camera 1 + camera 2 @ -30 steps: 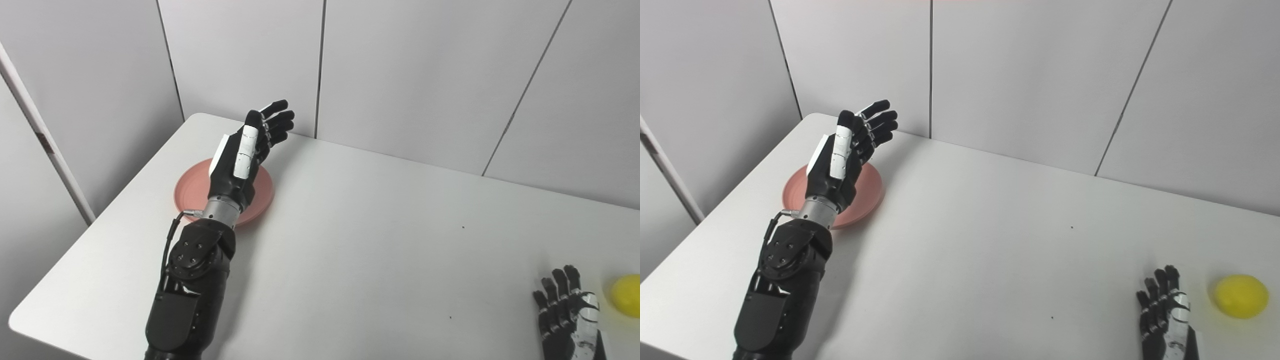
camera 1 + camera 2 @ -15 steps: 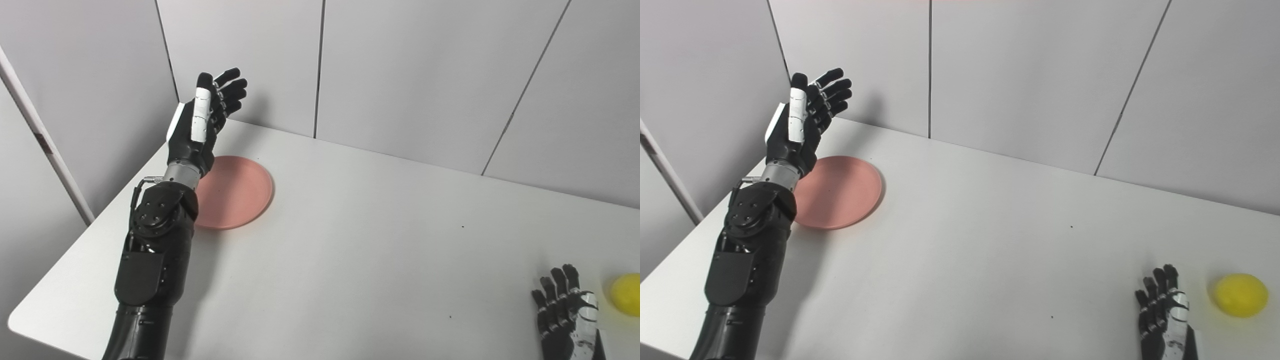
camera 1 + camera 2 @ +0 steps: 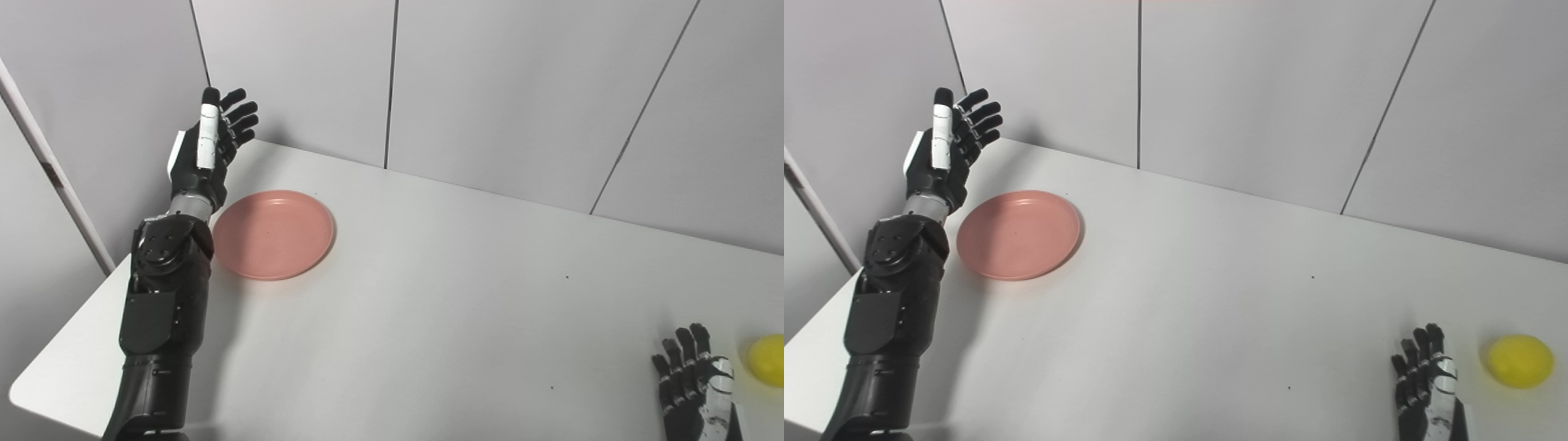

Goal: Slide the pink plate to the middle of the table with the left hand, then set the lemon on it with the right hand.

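Observation:
A round pink plate (image 3: 273, 234) lies on the white table (image 3: 429, 294) near its far left corner, with nothing on it. My left hand (image 3: 209, 150) is raised above the table's left edge, just left of the plate and apart from it, open with fingers spread. A yellow lemon (image 3: 1519, 361) rests on the table at the right, near the front. My right hand (image 3: 1426, 383) lies open low at the front right, a short way left of the lemon and not touching it.
Grey wall panels (image 3: 490, 86) stand close behind the table's far edge. A slanted white post (image 3: 55, 171) runs beside the table's left edge. My left forearm (image 3: 162, 306) hangs over the table's left side.
My left hand has swung leftward from over the plate to beyond its left rim, uncovering the whole plate. The plate, the lemon and my right hand have stayed put.

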Available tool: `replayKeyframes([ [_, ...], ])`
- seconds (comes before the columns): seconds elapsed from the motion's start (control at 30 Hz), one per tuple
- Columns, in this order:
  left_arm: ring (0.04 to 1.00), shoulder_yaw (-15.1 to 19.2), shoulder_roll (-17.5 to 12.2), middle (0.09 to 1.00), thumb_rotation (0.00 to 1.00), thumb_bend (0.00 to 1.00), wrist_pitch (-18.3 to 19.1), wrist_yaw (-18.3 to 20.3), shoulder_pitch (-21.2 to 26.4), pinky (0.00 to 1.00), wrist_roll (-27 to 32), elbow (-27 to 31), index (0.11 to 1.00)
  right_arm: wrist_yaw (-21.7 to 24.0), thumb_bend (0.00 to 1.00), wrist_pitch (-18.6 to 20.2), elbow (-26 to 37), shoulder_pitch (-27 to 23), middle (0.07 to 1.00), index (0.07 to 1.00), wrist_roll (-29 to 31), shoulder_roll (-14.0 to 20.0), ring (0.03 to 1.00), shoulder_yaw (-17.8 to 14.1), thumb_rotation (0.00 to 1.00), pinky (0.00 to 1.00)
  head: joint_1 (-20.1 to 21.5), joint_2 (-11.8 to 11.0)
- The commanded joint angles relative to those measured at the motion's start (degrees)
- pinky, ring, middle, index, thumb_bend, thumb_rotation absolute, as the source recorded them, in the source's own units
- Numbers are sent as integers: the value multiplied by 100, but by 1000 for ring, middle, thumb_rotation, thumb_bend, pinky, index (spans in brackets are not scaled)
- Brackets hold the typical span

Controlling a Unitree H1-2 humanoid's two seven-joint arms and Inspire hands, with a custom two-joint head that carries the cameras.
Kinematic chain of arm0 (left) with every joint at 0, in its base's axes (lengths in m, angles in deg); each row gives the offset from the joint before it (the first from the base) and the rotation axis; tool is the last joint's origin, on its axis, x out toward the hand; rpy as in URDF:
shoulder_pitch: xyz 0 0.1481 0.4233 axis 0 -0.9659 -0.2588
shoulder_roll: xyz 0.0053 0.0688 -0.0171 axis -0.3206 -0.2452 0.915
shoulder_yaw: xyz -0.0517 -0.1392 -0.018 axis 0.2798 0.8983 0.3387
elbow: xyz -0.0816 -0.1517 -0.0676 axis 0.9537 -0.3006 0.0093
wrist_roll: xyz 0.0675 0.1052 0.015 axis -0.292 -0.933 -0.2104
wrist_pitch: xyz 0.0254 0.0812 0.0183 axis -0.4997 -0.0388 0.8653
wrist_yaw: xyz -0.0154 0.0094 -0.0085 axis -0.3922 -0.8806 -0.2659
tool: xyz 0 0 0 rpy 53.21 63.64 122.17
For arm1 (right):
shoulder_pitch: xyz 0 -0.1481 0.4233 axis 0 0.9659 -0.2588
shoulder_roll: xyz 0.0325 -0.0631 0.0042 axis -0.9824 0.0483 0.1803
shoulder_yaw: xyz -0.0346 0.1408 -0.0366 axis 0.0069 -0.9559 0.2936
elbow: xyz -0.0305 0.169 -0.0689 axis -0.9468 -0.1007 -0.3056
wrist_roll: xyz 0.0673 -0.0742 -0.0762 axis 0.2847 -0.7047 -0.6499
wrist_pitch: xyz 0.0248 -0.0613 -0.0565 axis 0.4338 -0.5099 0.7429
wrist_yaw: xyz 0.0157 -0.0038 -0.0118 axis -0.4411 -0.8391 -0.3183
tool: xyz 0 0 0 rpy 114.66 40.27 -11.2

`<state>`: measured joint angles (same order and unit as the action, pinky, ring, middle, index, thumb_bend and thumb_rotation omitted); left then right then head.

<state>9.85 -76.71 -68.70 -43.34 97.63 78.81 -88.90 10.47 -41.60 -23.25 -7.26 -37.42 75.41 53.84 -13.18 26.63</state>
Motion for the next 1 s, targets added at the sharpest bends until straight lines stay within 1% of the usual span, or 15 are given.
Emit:
replayKeyframes([
  [0.0,800,71,-239,792,900,1000,-293,28,289,805,46,-49,804,25,574,5,-248,219,1000,1000,51,-108,1000,43,1000,1000,5,5],
  [0.07,804,99,-272,794,903,1000,-298,34,278,802,58,-148,809,22,578,12,-240,221,1000,1000,42,-102,1000,43,1000,1000,8,7],
  [0.13,818,132,-290,798,899,1000,-324,18,266,825,71,-249,815,5,583,42,-216,229,1000,1000,36,-103,1000,42,1000,1000,4,8],
  [0.17,829,144,-298,805,898,1000,-350,13,259,853,72,-299,820,-4,585,57,-203,234,1000,1000,30,-102,1000,40,1000,1000,-3,8],
  [0.23,833,156,-318,809,902,995,-431,-10,247,868,45,-422,819,26,582,22,-228,236,1000,1000,56,-87,1000,31,1000,1000,-17,4],
  [0.4,841,241,-317,803,891,998,-473,-108,252,864,68,-650,817,38,590,45,-261,227,999,1000,119,-78,1000,1,1000,1000,-19,-5],
  [0.57,851,167,-406,811,892,1000,-652,-87,193,867,-86,-978,831,22,582,19,-296,212,993,1000,72,-65,1000,4,1000,1000,-36,-22],
  [0.67,836,133,-378,805,898,1000,-764,-138,158,902,-159,-1157,825,36,578,11,-295,221,995,1000,55,-50,1000,11,1000,1000,-23,-19],
  [0.8,851,149,-353,804,888,1000,-878,-34,148,949,-49,-1427,833,5,570,54,-250,233,994,1000,36,-63,999,11,1000,1000,-17,0],
  [0.97,859,68,-364,808,901,1000,-988,0,126,935,-93,-1758,819,40,597,4,-280,237,994,1000,53,-61,995,12,1000,1000,4,4],
])
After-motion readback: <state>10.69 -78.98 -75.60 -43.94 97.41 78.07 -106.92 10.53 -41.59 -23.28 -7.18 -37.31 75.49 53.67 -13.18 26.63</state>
